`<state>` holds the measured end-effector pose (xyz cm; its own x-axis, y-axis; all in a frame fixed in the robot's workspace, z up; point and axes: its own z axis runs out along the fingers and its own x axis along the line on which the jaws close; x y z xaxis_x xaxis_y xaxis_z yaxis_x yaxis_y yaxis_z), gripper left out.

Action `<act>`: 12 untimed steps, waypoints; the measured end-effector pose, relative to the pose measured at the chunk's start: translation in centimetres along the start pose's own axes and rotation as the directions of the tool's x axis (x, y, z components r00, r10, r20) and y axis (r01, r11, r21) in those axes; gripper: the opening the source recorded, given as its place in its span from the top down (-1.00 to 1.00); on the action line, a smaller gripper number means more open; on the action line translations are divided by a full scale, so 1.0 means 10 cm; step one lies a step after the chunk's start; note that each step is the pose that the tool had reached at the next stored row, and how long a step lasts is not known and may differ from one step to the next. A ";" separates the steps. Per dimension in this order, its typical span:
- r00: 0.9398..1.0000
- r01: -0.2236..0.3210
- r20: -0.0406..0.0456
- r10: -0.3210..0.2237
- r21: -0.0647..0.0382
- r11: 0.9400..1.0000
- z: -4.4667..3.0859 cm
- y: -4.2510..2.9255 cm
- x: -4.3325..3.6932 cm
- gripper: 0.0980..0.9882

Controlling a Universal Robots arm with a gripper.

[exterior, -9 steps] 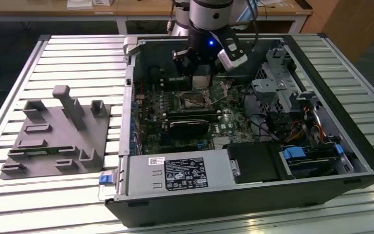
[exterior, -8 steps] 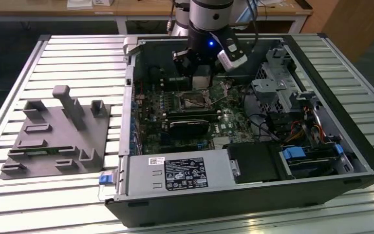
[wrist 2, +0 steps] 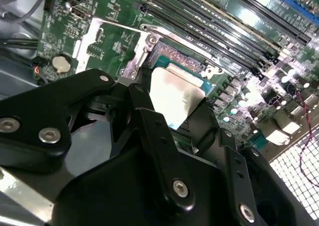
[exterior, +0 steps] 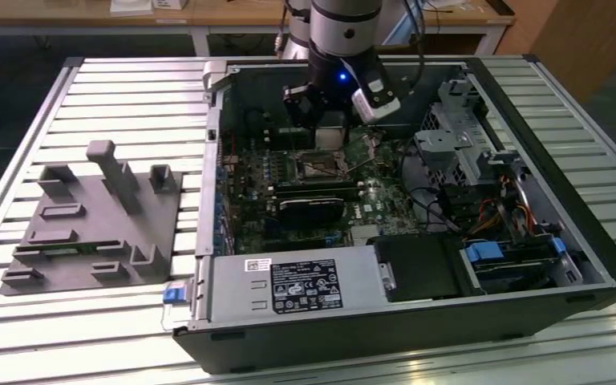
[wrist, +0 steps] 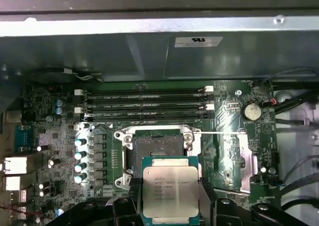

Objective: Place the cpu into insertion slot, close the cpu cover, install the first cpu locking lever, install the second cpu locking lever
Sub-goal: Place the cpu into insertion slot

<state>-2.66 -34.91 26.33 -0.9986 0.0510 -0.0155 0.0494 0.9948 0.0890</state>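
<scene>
Gripper [wrist: 170, 202] status: I see its black fingers clamped on two opposite edges of the cpu [wrist: 170, 186] in the first wrist view. Cpu appearance: flat square plate, pale silver-grey metal face with fine print, bordered by a green edge. Cpu position: held inside the open computer case, over the motherboard, at the edge of the insertion slot [wrist: 157, 145], whose dark centre lies uncovered within its silvery rim.

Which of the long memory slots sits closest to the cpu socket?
The memory slot bordering the insertion slot; the others lie nearer the case wall.
</scene>
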 end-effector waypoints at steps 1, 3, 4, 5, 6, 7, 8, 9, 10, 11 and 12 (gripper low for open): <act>1.000 -0.001 0.000 0.001 0.000 1.000 0.013 -0.002 0.011 0.00; 1.000 -0.001 0.000 0.001 0.000 1.000 0.043 -0.005 0.024 0.00; 1.000 -0.001 0.000 0.001 0.000 1.000 0.058 -0.007 0.026 0.00; 1.000 -0.001 0.000 0.001 0.000 1.000 0.072 -0.008 0.028 0.00; 1.000 -0.001 0.000 0.001 0.000 1.000 0.085 -0.009 0.028 0.00; 1.000 -0.001 0.000 0.001 0.000 1.000 0.089 -0.010 0.028 0.00; 1.000 -0.001 0.000 0.001 0.000 1.000 0.089 -0.009 0.029 0.00; 1.000 -0.001 0.000 0.001 0.000 1.000 0.089 -0.010 0.029 0.00; 1.000 -0.001 0.000 0.001 0.000 1.000 0.089 -0.010 0.029 0.00; 1.000 -0.001 0.000 0.001 0.000 1.000 0.090 -0.009 0.029 0.00; 1.000 -0.003 0.000 0.003 0.000 1.000 0.091 -0.009 0.029 0.00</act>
<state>-2.93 -34.91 25.42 -0.9984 0.0544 -0.0155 0.0528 0.9946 0.0891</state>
